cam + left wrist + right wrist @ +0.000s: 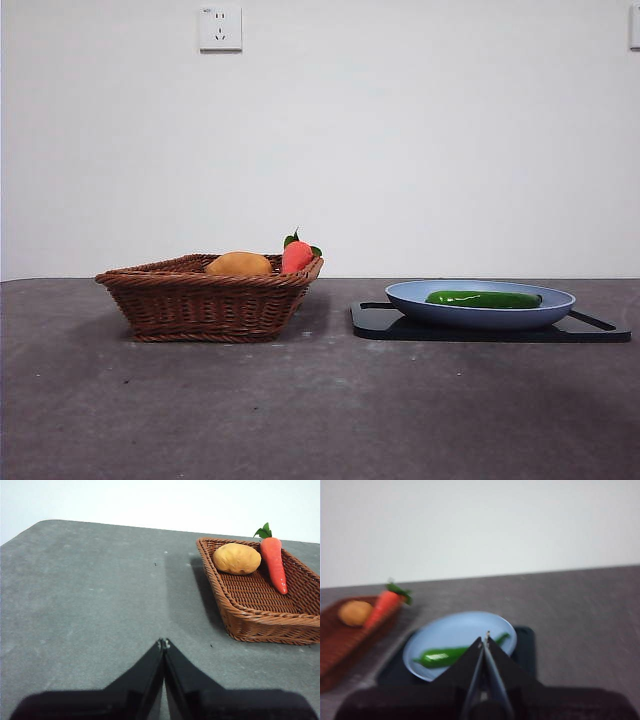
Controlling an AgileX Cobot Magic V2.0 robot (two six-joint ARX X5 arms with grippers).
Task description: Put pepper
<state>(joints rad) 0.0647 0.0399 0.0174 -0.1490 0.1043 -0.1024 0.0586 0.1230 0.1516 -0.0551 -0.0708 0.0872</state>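
Status: pepper (483, 298) lies flat in the blue plate (560, 305); plate sits on a black tray (372, 320) on the counter (300, 410). Nothing is holding it. Task says only "put pepper" w/ no destination, so either it's already placed on the plate or it has yet to go elsewhere, e.g. the wicker basket (200, 300). Can't tell which from this.

Arms: neither shows in front view. Right gripper (484, 639) hangs above and short of the plate, fingers together, empty, pepper showing just past the tips. Right wrist view is blurred. Left gripper (163, 642) is over bare counter, fingers together, empty, basket off toward 2 o'clock of its tips.

Pepper orientation, front view: long axis runs 9–3 across the plate, roughly level. Which end is the stem: can't tell there. Right wrist view hints at a thin tail end on the side away from the basket.

Basket holds orange-yellow potato (238, 264) and red carrot (296, 256) w/ green leaves, well apart from plate.
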